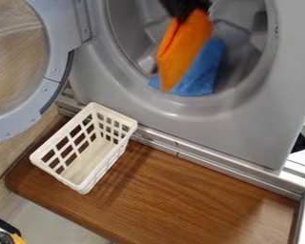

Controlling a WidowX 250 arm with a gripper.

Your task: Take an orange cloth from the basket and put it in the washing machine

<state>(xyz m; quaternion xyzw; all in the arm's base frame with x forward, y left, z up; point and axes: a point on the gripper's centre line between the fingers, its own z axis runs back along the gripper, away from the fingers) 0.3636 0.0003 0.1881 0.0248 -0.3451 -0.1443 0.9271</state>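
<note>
Orange cloth (pixel 182 47) hangs from the gripper (pixel 184 10) inside the washing machine's rim (pixel 180 108).

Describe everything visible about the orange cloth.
The orange cloth looks like soft, plain fabric, folded, with a crease at its upper left. It hangs at a slant from the black tool at the open mouth of the washing machine, tapering toward its lower end. It overlaps a blue cloth in the view; whether they touch, I cannot tell.
</note>
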